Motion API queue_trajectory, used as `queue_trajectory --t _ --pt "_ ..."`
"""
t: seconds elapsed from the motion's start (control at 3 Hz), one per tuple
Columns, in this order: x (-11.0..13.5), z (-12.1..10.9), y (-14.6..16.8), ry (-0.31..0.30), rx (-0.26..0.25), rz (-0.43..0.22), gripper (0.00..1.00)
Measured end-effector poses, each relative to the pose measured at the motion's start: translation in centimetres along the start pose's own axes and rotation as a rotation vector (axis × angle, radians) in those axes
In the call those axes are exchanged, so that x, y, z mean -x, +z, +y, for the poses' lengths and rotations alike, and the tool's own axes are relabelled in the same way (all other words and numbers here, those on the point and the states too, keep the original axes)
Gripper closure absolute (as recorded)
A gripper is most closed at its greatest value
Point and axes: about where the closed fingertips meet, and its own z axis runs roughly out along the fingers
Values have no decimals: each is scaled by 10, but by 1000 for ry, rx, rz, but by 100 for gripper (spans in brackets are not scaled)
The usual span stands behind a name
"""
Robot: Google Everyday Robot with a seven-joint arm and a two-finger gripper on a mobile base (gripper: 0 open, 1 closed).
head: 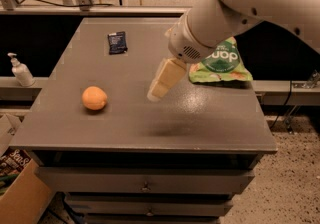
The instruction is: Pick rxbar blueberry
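Three things are lying on the flat grey tabletop (200, 123), which is sitting over a stack of drawers (100, 180). The rxbar blueberry (117, 43), a small flat rectangular bar in a dark navy wrapper with pale print, is resting flat near the far left part of the top, touching nothing else. A round orange fruit (94, 98) is sitting nearer the front left, well apart from the bar. A large green snack bag with white lettering (220, 63) is lying toward the right edge, partly hidden behind the thick white robot arm (240, 3) that is reaching in from the upper right. The cream-coloured gripper (154, 94) is hanging above the middle of the table, tilted down and to the left, between the fruit and the green bag and well apart from the bar; it is holding nothing, and it is spread wide open. A white pump bottle (21, 70) is standing on a ledge left of the table, and a brown cardboard box (20, 193) is sitting on the floor at the lower left.
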Motion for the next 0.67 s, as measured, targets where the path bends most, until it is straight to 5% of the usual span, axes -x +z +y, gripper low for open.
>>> queue_trajectory --t 0.67 --pt "-5 -64 55 118 -10 -80 0"
